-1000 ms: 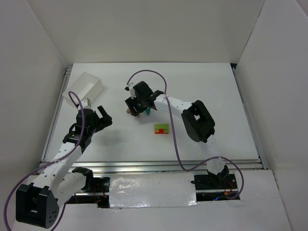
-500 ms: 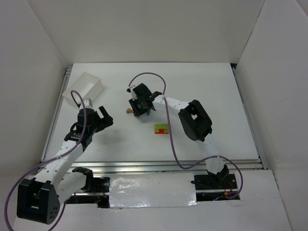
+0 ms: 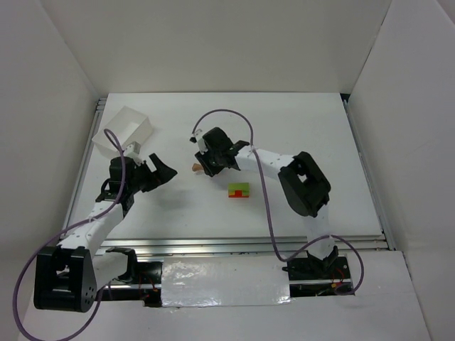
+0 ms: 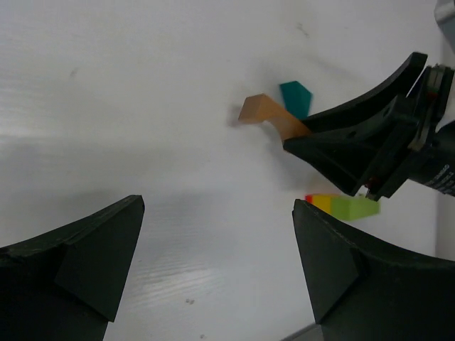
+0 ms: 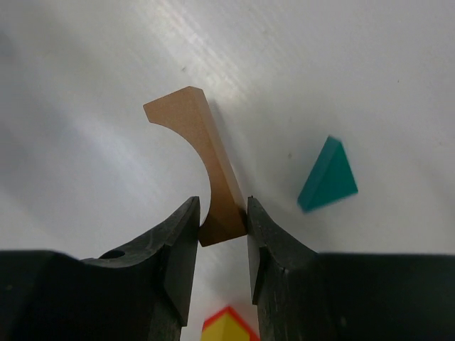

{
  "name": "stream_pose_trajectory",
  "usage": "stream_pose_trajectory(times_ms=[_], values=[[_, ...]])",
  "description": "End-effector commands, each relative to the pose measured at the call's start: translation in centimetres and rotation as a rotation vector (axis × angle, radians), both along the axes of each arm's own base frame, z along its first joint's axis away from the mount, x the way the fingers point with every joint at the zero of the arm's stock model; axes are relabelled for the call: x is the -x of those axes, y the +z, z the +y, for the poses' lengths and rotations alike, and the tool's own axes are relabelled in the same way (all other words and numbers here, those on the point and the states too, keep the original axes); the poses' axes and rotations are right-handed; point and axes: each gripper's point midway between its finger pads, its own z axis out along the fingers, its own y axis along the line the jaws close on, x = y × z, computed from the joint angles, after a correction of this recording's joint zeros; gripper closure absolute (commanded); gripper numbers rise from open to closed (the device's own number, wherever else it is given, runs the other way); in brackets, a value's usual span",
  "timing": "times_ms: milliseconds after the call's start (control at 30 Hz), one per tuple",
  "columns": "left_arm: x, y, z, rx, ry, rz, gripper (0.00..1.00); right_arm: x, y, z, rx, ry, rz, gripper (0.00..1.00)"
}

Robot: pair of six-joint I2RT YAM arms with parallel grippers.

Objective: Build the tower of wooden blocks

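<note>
Because the tan arch (image 5: 186, 124) seems meant for the red, yellow and green stack (image 3: 239, 190) nearby, the right gripper (image 5: 220, 217) is clamped on one end of it; the teal wedge (image 5: 327, 176) lies just beside. The left gripper (image 4: 218, 209) is moving toward the arch, empty, jaws wide apart.

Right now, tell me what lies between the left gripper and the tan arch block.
Nothing: the left wrist view shows only bare white table between the left gripper and the tan arch block.
</note>
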Motion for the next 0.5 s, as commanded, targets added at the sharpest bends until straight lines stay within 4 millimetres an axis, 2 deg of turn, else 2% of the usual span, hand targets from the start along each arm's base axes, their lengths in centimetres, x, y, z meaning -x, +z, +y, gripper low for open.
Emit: stream_pose_trajectory(times_ms=[0, 67, 100, 300, 333, 400, 467], values=[[0.8, 3.5, -3.5, 0.198, -0.169, -0.11, 0.01, 1.0, 8.3, 0.9, -0.14, 0.081, -0.236, 1.0], [1.2, 4.9, -4.2, 0.229, -0.207, -0.163, 0.01, 1.7, 11.3, 0.9, -0.23, 0.097, -0.302, 1.0], [1.6, 5.0, -4.5, 0.252, -0.222, -0.169, 0.01, 2.1, 12.3, 1.1, -0.254, 0.111, -0.315, 1.0], [3.2, 9.5, -5.2, 0.283, -0.288, -0.329, 0.01, 5.0, 17.3, 1.9, -0.396, 0.167, -0.338, 1.0], [3.3, 9.8, -5.1, 0.278, -0.288, -0.338, 0.01, 5.6, 17.0, 1.9, -0.386, 0.172, -0.337, 1.0], [3.5, 10.8, -5.1, 0.283, -0.297, -0.367, 0.01, 6.6, 18.5, 2.5, -0.4, 0.204, -0.401, 1.0], [3.9, 11.9, -5.2, 0.292, -0.306, -0.404, 0.01, 7.4, 18.8, 2.9, -0.383, 0.211, -0.418, 1.0]])
